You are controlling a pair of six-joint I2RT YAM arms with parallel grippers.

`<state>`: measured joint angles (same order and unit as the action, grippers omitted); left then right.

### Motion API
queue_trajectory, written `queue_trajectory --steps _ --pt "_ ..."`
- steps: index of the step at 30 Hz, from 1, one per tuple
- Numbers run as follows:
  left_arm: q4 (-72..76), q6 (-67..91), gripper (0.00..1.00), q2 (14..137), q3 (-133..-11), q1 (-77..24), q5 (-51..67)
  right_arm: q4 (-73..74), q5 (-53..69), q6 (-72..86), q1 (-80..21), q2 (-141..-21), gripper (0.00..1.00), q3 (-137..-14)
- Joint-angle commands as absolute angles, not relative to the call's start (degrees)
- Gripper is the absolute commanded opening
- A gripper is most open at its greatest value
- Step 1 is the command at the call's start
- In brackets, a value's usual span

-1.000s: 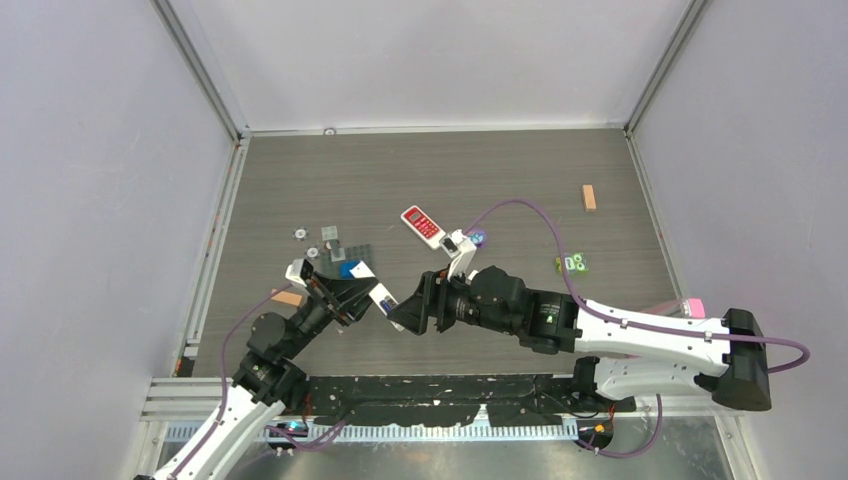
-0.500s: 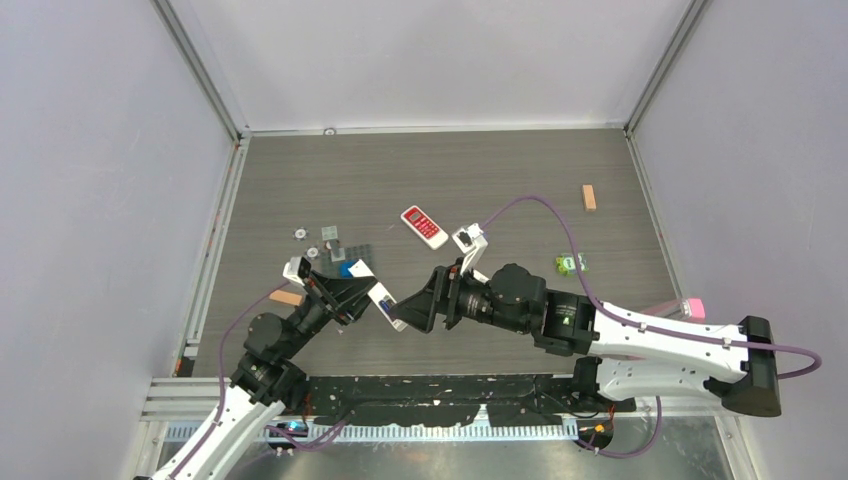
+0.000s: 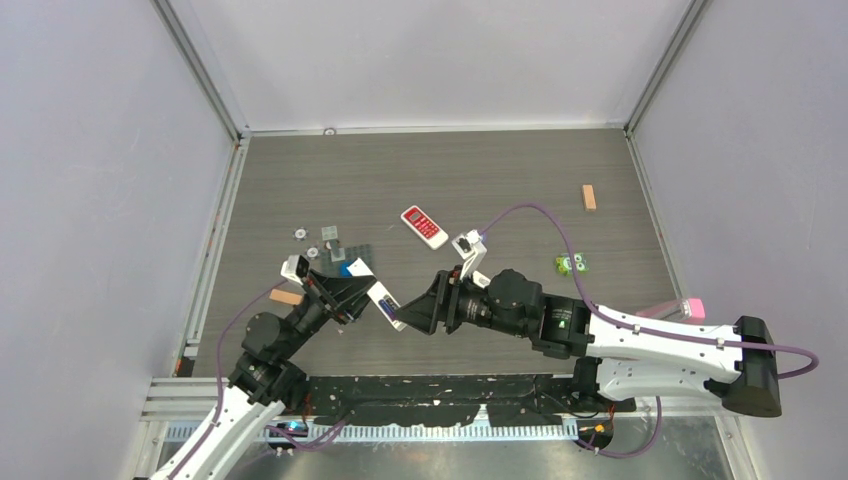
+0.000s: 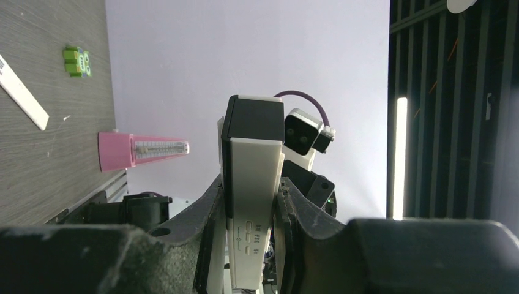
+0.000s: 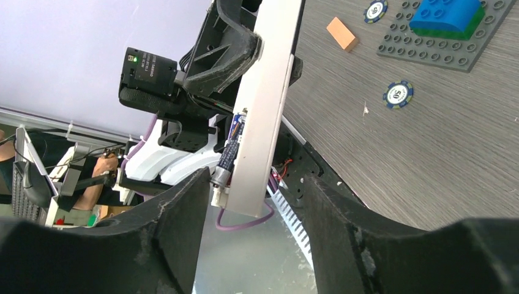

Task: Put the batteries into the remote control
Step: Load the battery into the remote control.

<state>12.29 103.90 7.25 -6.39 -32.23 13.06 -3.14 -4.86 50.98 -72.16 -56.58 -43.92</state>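
My left gripper (image 3: 352, 299) is shut on the remote control (image 3: 385, 304), a narrow white bar held off the table and pointing right. From the left wrist, the remote control (image 4: 254, 177) stands between the pads with its black end away from them, and the left gripper (image 4: 251, 245) clamps both sides. My right gripper (image 3: 412, 313) is open around the bar's free end. From the right wrist, the remote control (image 5: 264, 104) carries a blue-purple battery (image 5: 231, 147) along its open side. The right gripper (image 5: 254, 211) straddles that end, its left finger close to the battery's metal tip.
A wider white remote with a red face (image 3: 423, 226) lies mid-table. A grey studded plate (image 5: 428, 43) with a blue brick (image 5: 444, 15), poker chips (image 5: 398, 94) and a tan block (image 5: 341, 33) lie left. A green piece (image 3: 572, 264) and another tan block (image 3: 589, 197) lie right.
The right arm drew back slightly to the right and its wrist turned. Its jaws narrowed a little around the remote's end. The left arm stayed still.
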Motion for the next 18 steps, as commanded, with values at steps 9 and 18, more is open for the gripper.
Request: queue_trajectory --steps 9,18 --pt "14.68 102.47 0.09 7.74 -9.55 -32.17 13.92 -7.73 -5.88 52.00 -71.72 -56.06 0.51 -43.39" --pt "15.33 101.36 0.05 8.23 -10.25 -32.17 14.99 -7.19 -4.83 52.16 -71.65 -59.13 0.45 -45.58"
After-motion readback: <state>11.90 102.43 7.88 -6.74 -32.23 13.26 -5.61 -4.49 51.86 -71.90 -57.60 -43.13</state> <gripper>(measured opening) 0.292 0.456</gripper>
